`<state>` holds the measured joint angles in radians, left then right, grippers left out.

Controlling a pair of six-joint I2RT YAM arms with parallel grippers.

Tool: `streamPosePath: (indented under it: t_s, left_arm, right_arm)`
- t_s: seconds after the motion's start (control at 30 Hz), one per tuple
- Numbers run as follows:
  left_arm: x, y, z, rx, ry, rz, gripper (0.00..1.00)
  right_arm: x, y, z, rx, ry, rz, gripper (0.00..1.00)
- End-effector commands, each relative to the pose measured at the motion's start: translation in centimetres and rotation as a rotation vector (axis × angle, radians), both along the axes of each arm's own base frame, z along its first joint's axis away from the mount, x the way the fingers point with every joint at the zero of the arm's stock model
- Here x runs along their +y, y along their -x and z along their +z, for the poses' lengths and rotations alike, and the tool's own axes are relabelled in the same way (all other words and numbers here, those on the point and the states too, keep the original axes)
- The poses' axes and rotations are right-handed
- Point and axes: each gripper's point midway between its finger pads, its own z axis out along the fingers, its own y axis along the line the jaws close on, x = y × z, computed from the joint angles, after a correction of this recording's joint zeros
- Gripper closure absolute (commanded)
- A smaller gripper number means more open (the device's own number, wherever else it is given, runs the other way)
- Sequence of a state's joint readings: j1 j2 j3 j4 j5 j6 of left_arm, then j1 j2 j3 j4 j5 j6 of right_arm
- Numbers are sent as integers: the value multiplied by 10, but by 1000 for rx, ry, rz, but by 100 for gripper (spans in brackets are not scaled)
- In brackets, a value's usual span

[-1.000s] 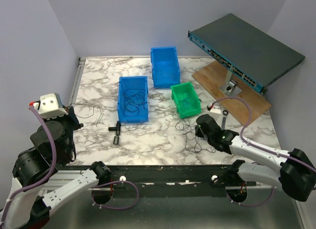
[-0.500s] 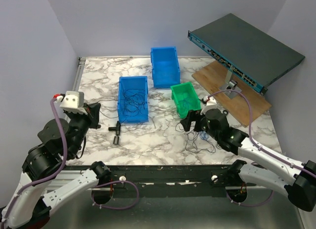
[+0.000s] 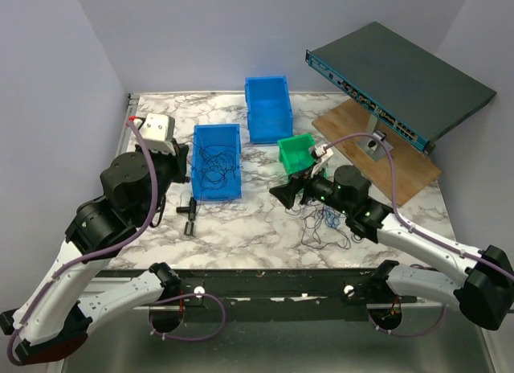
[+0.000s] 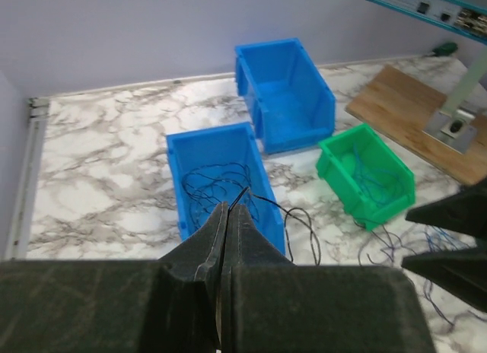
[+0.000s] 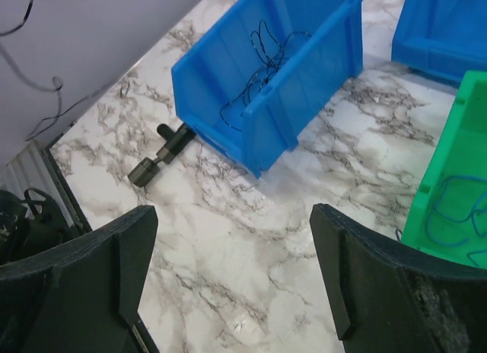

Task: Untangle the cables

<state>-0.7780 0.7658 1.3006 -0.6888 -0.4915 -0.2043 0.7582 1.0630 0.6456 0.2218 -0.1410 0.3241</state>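
A thin black cable [image 4: 304,220] leaves the tips of my left gripper [image 4: 228,207], which is shut on it high up beside the near blue bin [image 4: 176,151]; the cable loops down over the bin's right wall. More dark cables [image 3: 215,160] lie curled inside that bin. Blue cables [image 3: 299,153] sit in the green bin [image 3: 309,176]. A loose tangle of blue and dark cables [image 3: 323,226] lies on the marble beneath my right arm. My right gripper [image 5: 236,246] is open above bare marble, nothing between its fingers, pointing left toward the near blue bin [image 5: 266,102].
A second blue bin [image 3: 267,108] stands farther back. A black T-shaped tool [image 3: 189,212] lies left of the near bin's front. At the back right a network switch [image 3: 397,84] tilts over a wooden board [image 3: 401,168].
My left arm swung up and right to the near blue bin, still shut. My right gripper opened, lifted off the loose tangle and moved left.
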Motion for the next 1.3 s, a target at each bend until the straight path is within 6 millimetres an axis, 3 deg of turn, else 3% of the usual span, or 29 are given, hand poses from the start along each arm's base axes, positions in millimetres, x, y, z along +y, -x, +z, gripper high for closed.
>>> streamPosePath:
  t_s: [0.0, 0.17, 0.4, 0.63, 0.8, 1.03, 1.1, 1.17, 1.27]
  left_arm:
    - [32, -23, 31, -57, -43, 216, 100]
    - [30, -60, 39, -41, -60, 251, 100]
    - [24, -118, 17, 22, -79, 273, 100]
    - [30, -167, -53, 202, -181, 345, 100]
    - [22, -188, -128, 365, -281, 336, 100]
    - [-13, -201, -238, 688, -376, 219, 100]
    - [-17, -205, -261, 732, -403, 221, 100]
    - [-15, -210, -275, 758, -425, 241, 100]
    - [-11, -211, -273, 782, -447, 268, 100]
  right_arm:
    - [3, -4, 9, -104, -49, 8, 11]
    - [-18, -13, -10, -128, -52, -114, 11]
    - [-32, -11, -17, -153, -89, -168, 12]
    - [-47, -14, -30, -159, -93, -247, 12]
    - [-62, -18, -35, -162, -92, -324, 12]
    - [-73, -22, -43, -157, -79, -387, 13]
    - [-75, -23, -44, -155, -77, -397, 12]
    - [-80, -25, -48, -142, -61, -427, 13]
    - [-98, -34, -55, -101, -31, -552, 12]
